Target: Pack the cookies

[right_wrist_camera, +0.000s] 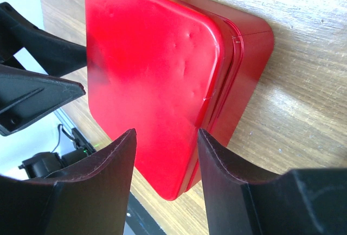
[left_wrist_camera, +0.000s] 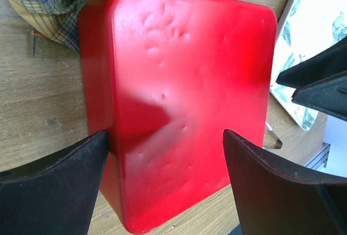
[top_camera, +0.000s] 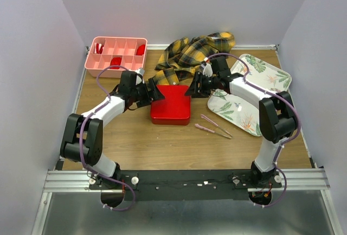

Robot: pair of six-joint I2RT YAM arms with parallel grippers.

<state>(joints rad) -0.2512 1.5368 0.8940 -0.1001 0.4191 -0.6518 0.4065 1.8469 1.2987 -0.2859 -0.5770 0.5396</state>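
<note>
Cookies are not to be seen in any view; whether any lie inside the closed red tin (top_camera: 171,103) I cannot tell. That tin sits on the wooden surface (top_camera: 162,143) directly between the two sets of fingers. The left fingers (top_camera: 152,91) are spread wide. In the left wrist view one of the left fingers (left_wrist_camera: 54,180) lies along one long side of the tin (left_wrist_camera: 179,99) and its partner lies over the lid, though I cannot tell if they touch it. The right fingers (top_camera: 193,89) are parted too, with a narrower gap. In the right wrist view the right fingers (right_wrist_camera: 103,186) hang over a corner of the dented lid (right_wrist_camera: 157,83).

Behind both sets of fingers lies a crumpled yellow plaid cloth (top_camera: 192,50). A pink compartment box (top_camera: 116,56) holding red pieces (top_camera: 115,61) stands beyond the left fingers. A floral tray (top_camera: 255,91) lies under the right arm, and pink tweezers (top_camera: 214,125) rest nearer the bases than the right fingers.
</note>
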